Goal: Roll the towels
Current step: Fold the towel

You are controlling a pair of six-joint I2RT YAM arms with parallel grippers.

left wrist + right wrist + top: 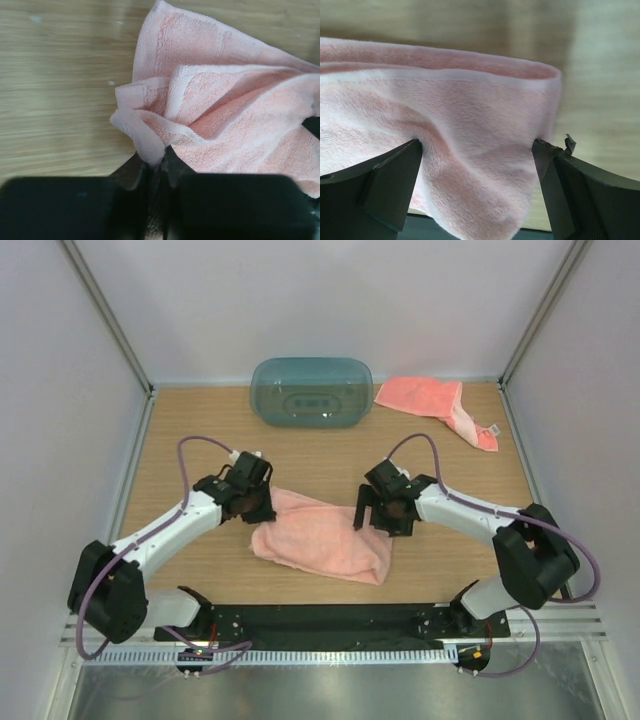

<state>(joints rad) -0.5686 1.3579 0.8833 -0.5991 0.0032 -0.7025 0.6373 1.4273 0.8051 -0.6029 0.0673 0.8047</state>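
Item one, pale pink towel (320,540): lies in a loose, partly folded heap at the middle of the frame in the top view, between the two arms, on the wooden table (200,430). In the left wrist view the towel (235,125) fills the right half of the frame in several overlapping folds, with bare table (60,90) to the left. The left gripper (255,505) sits at the towel's left edge; in its own camera the left gripper (156,155) is clenched tight on a bunched corner of the cloth at the lower centre. The right gripper (380,523) sits at the towel's upper right edge. In the right wrist view the right gripper (477,155) is spread wide, one of its fingers (395,180) at the lower left and the other at the lower right, with a folded edge of the towel (460,115) hanging between them; I cannot tell whether either pad touches it. Table (605,75) shows beyond, on the right. Item two, a second, deeper coral towel (435,405): crumpled at the upper right of the top view, well apart from both arms. Item three, a translucent teal plastic bin (311,392): at the upper centre, against the back wall, just left of the coral towel.
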